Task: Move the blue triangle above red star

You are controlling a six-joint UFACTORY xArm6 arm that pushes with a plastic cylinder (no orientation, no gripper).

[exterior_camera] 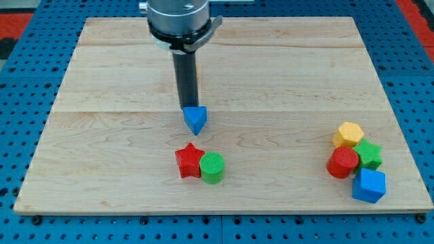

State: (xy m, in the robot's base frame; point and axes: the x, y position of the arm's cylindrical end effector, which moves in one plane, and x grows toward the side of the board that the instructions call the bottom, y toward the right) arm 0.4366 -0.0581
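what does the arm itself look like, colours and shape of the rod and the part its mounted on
The arm ends in a round grey and black collar with a pale bracket around it. From it hangs a straight, dark, round rod. My tip is blunt and plain. No cables or markings show, and there is no claw.

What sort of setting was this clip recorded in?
Most likely a robotics lab bench. A pale wooden board lies on a blue perforated base, small coloured blocks are scattered on it, and my tip stands at the blue triangle, which sits toward the view's top from the red star.
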